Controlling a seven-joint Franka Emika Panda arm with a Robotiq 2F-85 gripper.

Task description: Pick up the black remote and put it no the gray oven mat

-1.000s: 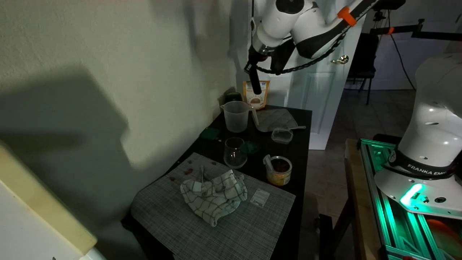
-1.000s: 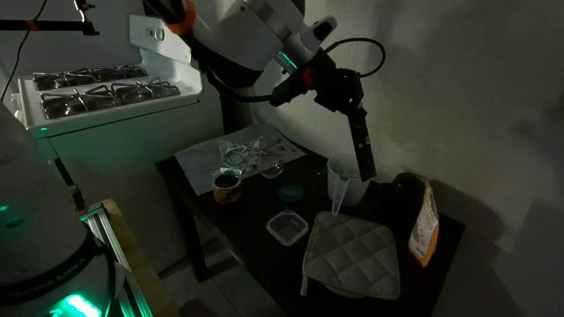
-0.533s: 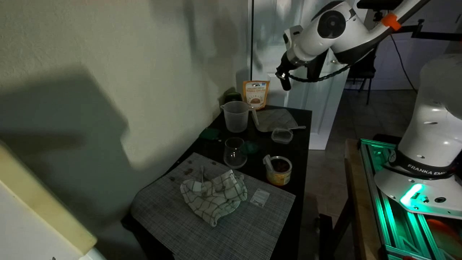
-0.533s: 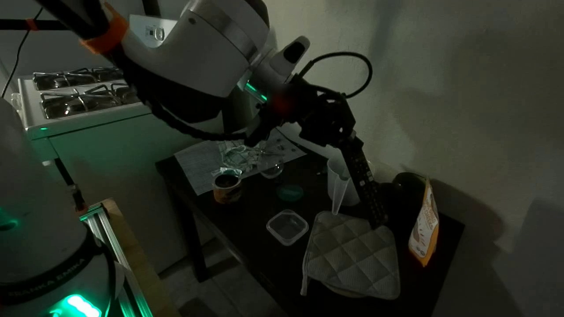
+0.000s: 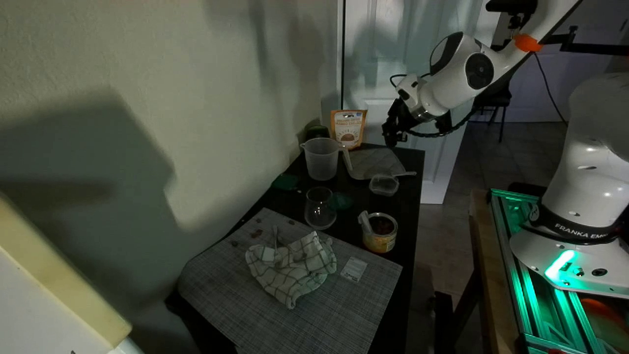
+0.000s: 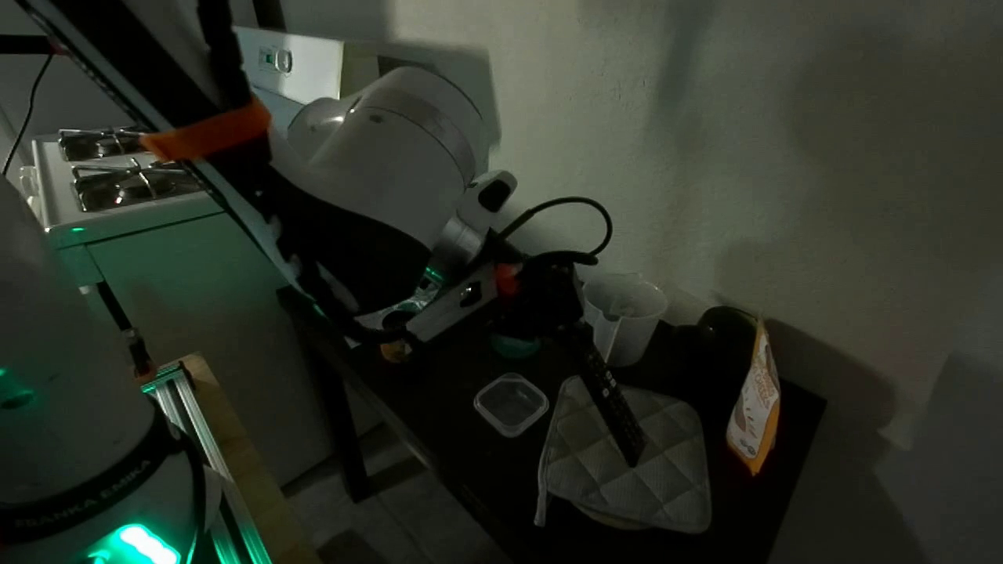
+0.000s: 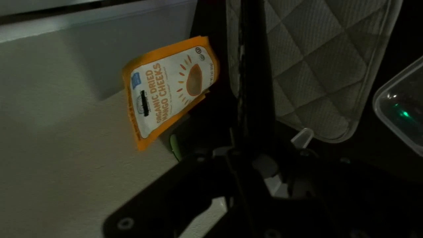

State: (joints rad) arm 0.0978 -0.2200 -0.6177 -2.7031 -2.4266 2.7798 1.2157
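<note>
Holding the remote point(image 6: 610, 394) by one end, my pincer point(image 6: 576, 329) is clamped on it, so I count the picking-up as done. The remote hangs aslant, and in an exterior view its free end shows in front of the middle of the quilted pad point(image 6: 666, 489). Whether it touches the pad I cannot tell; in the wrist view it runs out past the top edge, and the pad lies behind it. I take this gray pad for the task's oven mat, and on that reading I judge the task better than half through. The woven mat point(image 5: 324, 319), well apart from the pad and bearing a cloth point(image 5: 295, 270), is gray too; were that one meant, the whole carry would be left.

Left to do for the pad, as I see it: lower the remote, lay it over, ease the pincer apart and back off. Laying it flat looks the trickier part, since at this tilt it would likely land on its free end and topple. Room seems fair: the jug point(image 6: 631, 329) is just beside the pad, the tub point(image 6: 511, 403) near it on one side, and the pouch point(image 6: 756, 407) near it on roughly the opposite side.
</note>
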